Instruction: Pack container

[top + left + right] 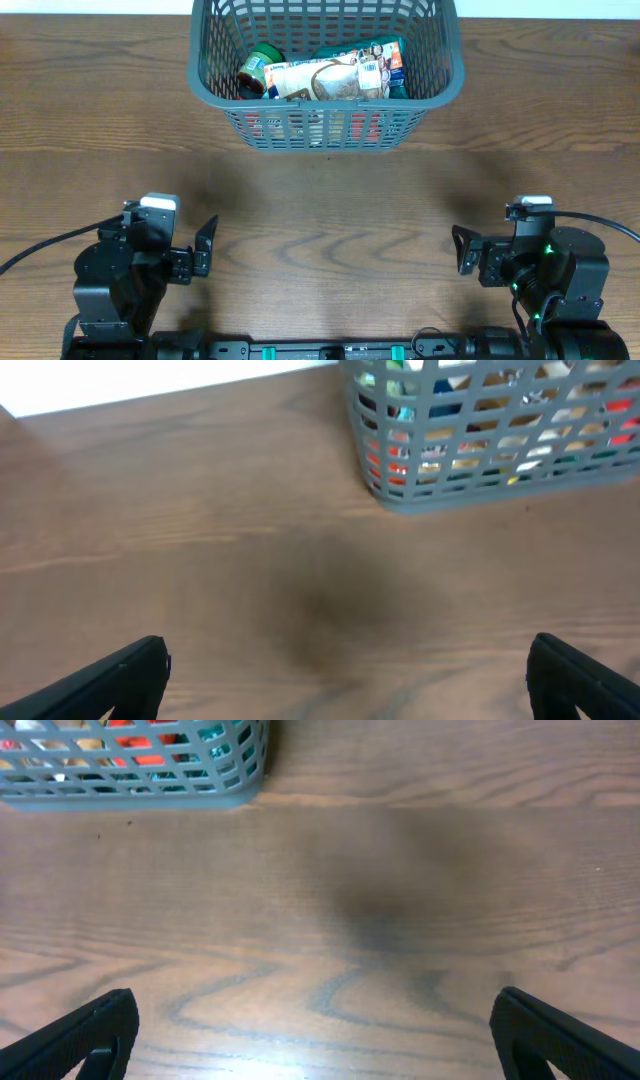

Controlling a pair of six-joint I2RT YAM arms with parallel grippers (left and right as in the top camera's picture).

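The slotted grey basket (325, 130) held packets (330, 78) and a jar (262, 68) on the wooden table (330, 220); left gripper (350, 650) and right gripper (315, 1000) sat released, empty-jawed.

Under the left gripper (345, 685) and the right gripper (315, 1040), the table (330, 220) is showing brown wood grain, smooth and mostly matt, with only a faint sheen. Well ahead of both, the basket (325, 128) is looking like matt grey moulded plastic, while the packet (325, 78) inside it is catching light like glossy printed film. The left gripper's fingers (125, 675) are appearing black, matt and plastic-like.
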